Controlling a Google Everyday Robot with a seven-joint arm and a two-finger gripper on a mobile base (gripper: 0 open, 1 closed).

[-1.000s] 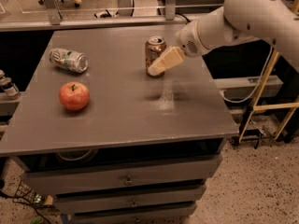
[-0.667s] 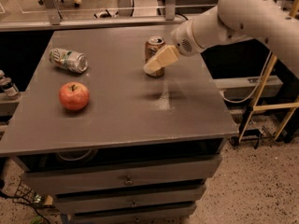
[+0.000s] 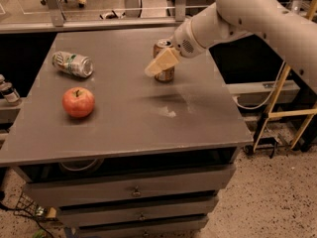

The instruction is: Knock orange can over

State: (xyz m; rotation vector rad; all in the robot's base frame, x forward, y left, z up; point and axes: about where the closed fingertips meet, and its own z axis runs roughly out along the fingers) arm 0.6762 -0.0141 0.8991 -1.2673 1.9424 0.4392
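The matte grey surface (image 3: 198,128) is carrying everything. Beyond and right of the round red apple (image 3: 78,102), the gripper (image 3: 151,70), its pale fingers still wide apart, is hovering across the upright orange can (image 3: 166,75). The can looks like a light, thin, slick metal cylinder, so a push high on its wall should tip it.

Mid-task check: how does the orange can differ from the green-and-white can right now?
Pose: the orange can stands upright; the green-and-white can lies on its side. Colour: orange-bronze against green and white. Place: the orange can is at back middle, with the gripper just in front of it; the green-and-white can is at back left, the red apple just in front of it. Both are drink cans on the table.
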